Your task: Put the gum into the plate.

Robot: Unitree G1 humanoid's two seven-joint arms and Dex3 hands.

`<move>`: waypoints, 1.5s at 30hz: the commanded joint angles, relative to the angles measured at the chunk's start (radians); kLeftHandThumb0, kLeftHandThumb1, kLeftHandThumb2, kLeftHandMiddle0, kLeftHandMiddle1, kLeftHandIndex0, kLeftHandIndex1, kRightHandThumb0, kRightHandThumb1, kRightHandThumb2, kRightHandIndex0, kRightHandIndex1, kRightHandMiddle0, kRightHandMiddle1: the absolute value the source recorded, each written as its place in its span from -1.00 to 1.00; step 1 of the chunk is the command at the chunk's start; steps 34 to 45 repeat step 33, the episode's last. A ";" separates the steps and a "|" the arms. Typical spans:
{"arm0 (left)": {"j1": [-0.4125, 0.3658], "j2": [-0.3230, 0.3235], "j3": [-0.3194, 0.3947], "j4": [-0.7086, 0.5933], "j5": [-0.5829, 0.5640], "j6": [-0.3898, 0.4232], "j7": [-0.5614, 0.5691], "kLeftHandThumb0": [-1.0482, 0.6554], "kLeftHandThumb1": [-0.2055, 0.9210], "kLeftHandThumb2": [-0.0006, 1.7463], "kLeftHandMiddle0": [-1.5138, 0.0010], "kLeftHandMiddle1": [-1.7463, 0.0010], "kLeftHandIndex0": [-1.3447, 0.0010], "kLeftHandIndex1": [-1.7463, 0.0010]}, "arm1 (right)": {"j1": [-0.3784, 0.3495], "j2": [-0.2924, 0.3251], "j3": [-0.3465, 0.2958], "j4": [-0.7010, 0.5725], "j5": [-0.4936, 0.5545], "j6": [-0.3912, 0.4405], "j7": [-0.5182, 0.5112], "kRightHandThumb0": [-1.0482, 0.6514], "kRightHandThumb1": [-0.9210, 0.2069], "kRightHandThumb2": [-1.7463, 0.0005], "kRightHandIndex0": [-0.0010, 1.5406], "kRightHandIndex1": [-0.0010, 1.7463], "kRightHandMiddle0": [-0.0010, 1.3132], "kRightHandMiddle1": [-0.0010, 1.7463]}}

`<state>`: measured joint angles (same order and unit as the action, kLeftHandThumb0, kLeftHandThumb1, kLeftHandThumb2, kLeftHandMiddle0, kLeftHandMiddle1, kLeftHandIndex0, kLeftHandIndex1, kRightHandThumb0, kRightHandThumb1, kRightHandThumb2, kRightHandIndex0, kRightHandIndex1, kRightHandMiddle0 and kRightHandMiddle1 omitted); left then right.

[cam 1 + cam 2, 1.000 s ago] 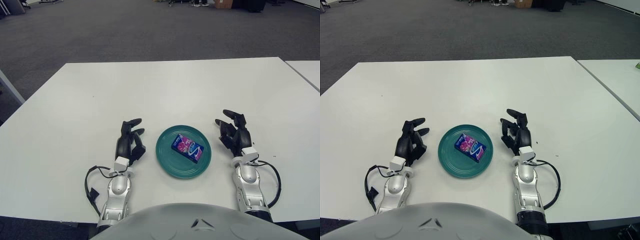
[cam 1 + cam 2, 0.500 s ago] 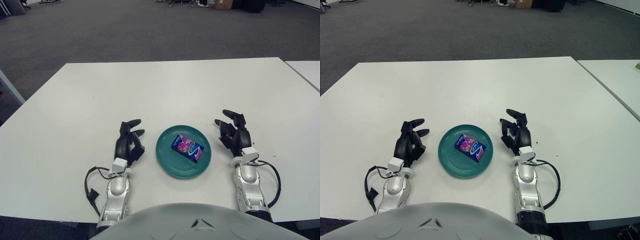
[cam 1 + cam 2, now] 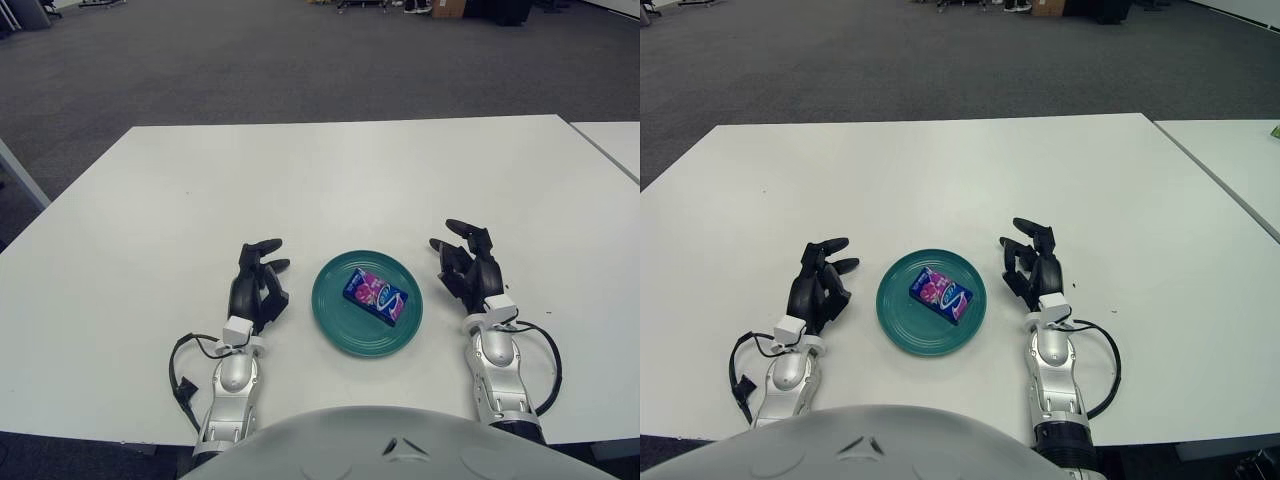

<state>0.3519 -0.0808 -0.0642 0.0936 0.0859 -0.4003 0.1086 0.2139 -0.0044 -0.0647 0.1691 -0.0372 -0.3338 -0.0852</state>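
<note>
Blue-pink gum pack [image 3: 375, 294] lies in round teal plate [image 3: 335, 320] between left hand [image 3: 258, 286] and right hand [image 3: 470, 265]; both hands' fingers loosely spread, holding nothing, on white surface [image 3: 320, 180].

Blue-and-pink gum pack [image 3: 375, 295] lies flat (slightly askew) inside round teal plate [image 3: 340, 325], between both hands' fingers.

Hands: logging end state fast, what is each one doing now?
Left hand: open, holding nothing, left of the plate.
Right hand: open, holding nothing, right of the plate; the gum lies in it.
</note>
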 commanded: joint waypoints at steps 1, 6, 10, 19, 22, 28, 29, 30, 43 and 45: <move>0.026 0.004 -0.004 0.027 -0.019 0.068 -0.025 -0.73 1.00 0.19 0.45 -0.27 0.68 -0.50 | 0.083 0.010 -0.008 0.136 0.012 0.063 0.004 -0.48 -1.00 0.25 -0.36 -0.33 -0.95 0.24; 0.028 0.007 -0.004 0.020 -0.031 0.075 -0.036 -0.73 1.00 0.19 0.46 -0.28 0.69 -0.50 | 0.086 0.010 -0.007 0.134 0.012 0.061 0.003 -0.48 -1.00 0.26 -0.36 -0.32 -0.95 0.23; 0.029 0.010 -0.003 0.013 -0.037 0.083 -0.043 -0.73 1.00 0.20 0.48 -0.28 0.70 -0.49 | 0.088 0.009 -0.005 0.133 0.009 0.057 0.002 -0.47 -1.00 0.25 -0.38 -0.32 -0.95 0.23; 0.036 0.013 -0.006 0.004 -0.041 0.080 -0.052 -0.73 1.00 0.21 0.48 -0.29 0.71 -0.49 | 0.093 0.009 -0.003 0.131 0.007 0.052 0.001 -0.48 -1.00 0.21 -0.41 -0.33 -0.97 0.23; 0.037 0.018 -0.006 0.000 -0.039 0.087 -0.056 -0.74 1.00 0.21 0.49 -0.29 0.72 -0.49 | 0.095 0.009 -0.002 0.130 0.004 0.051 -0.001 -0.47 -1.00 0.21 -0.41 -0.33 -0.98 0.22; 0.038 0.023 0.002 0.003 -0.046 0.092 -0.058 -0.74 1.00 0.22 0.50 -0.27 0.73 -0.48 | 0.102 0.008 -0.001 0.123 0.000 0.050 -0.003 -0.47 -1.00 0.21 -0.41 -0.32 -0.98 0.22; 0.037 0.021 0.004 0.006 -0.047 0.088 -0.056 -0.74 1.00 0.22 0.50 -0.26 0.73 -0.47 | 0.103 0.008 0.000 0.123 -0.001 0.050 -0.003 -0.47 -1.00 0.21 -0.41 -0.32 -0.98 0.22; 0.036 0.020 0.005 0.008 -0.048 0.085 -0.055 -0.74 1.00 0.22 0.50 -0.26 0.73 -0.48 | 0.103 0.007 0.000 0.123 -0.001 0.051 -0.003 -0.47 -1.00 0.21 -0.41 -0.32 -0.98 0.22; 0.032 0.020 0.007 0.014 -0.052 0.074 -0.058 -0.74 1.00 0.21 0.49 -0.26 0.71 -0.48 | 0.103 0.007 0.001 0.122 -0.001 0.054 -0.002 -0.48 -1.00 0.21 -0.42 -0.32 -0.98 0.22; 0.032 0.020 0.007 0.014 -0.052 0.074 -0.058 -0.74 1.00 0.21 0.49 -0.26 0.71 -0.48 | 0.103 0.007 0.001 0.122 -0.001 0.054 -0.002 -0.48 -1.00 0.21 -0.42 -0.32 -0.98 0.22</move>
